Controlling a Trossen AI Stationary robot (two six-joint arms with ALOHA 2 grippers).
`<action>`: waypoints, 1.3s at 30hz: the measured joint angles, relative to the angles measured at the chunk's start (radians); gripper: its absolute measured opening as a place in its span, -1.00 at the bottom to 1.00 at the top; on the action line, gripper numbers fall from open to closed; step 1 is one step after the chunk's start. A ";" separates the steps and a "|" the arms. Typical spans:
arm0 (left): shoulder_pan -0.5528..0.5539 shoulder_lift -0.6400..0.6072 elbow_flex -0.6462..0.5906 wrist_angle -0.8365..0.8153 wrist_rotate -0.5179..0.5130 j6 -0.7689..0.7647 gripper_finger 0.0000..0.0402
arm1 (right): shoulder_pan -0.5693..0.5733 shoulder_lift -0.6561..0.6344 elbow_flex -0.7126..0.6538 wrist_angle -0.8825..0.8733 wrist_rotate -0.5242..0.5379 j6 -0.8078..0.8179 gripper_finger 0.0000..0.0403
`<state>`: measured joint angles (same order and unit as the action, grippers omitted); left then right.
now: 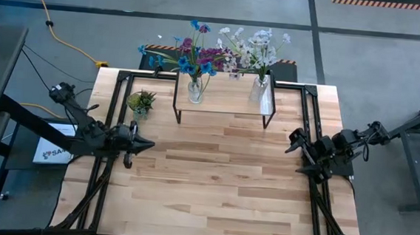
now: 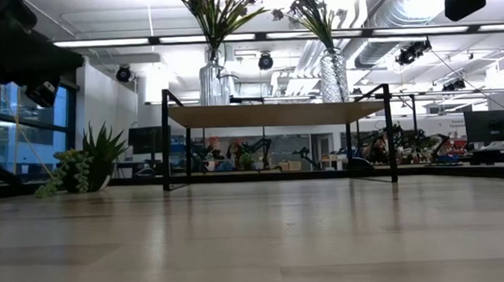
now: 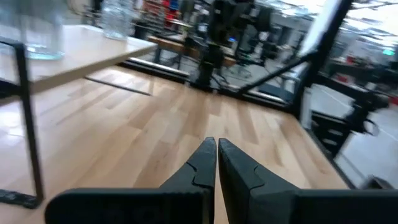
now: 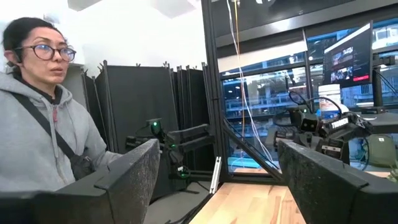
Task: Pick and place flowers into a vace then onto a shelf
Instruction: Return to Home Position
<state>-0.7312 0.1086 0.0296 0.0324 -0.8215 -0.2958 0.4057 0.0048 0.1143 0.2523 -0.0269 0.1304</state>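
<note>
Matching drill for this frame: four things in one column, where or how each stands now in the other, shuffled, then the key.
1. blue-purple flowers' vase
2. white-pink flowers' vase
3. potted plant
4. left gripper

A. on the tabletop, beside the shelf
B. on the shelf's right end
C. shut, over the tabletop's left side
D. on the shelf's left end

Pairs: 1-D, 2-B, 3-A, 4-C.
</note>
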 joint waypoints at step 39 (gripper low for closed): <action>0.639 -0.101 0.043 -0.057 0.562 0.135 -0.75 | -0.010 0.000 0.045 -0.181 0.180 -0.088 0.57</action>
<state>-0.0917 0.0077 0.0724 -0.0243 -0.2595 -0.1612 0.3961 0.0051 0.1596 0.0716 0.1526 0.0423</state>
